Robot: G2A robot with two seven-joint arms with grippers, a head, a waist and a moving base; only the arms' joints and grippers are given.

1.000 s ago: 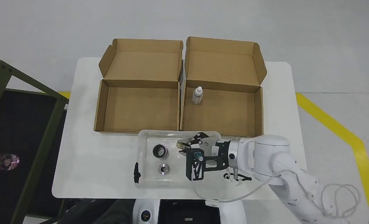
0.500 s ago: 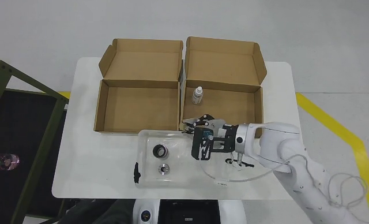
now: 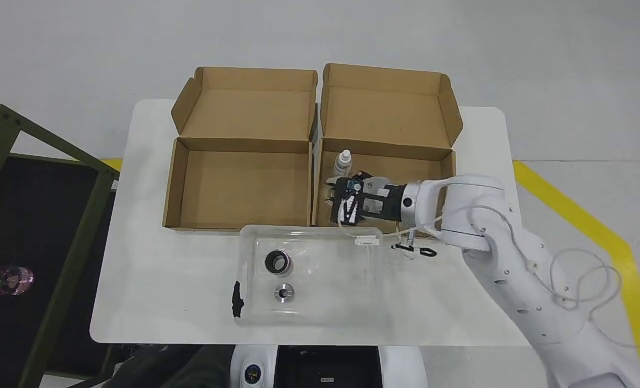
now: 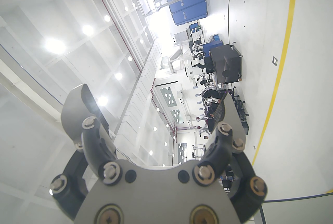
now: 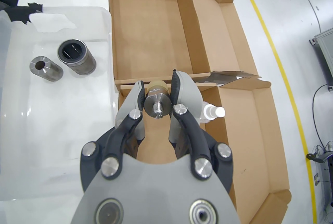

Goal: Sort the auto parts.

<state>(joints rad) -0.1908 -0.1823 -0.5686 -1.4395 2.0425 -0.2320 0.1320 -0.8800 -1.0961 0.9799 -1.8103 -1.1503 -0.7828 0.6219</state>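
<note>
Logged on white table (image 3: pixel 150 248): two open cardboard boxes, left-hand box (image 3: pixel 245 193) and right-hand box (image 3: pixel 410 193), side by side just beyond clear tray (image 3: pixel 330 298). Found right gripper (image 5: pixel 157 89) over right-hand box's corner nearest tray, jaws clenched on threaded metal fitting (image 5: pixel 157 104). Found left gripper (image 4: pixel 156 110) pointed up into hall, jaws released and spread wide. Noted spray bottle (image 3: pixel 343 166) inside right-hand box, just beyond fitting from tray. Noted within tray large steel sleeve (image 3: pixel 276 261) and smaller steel bush (image 3: pixel 285 293), close together, not touching.
</note>
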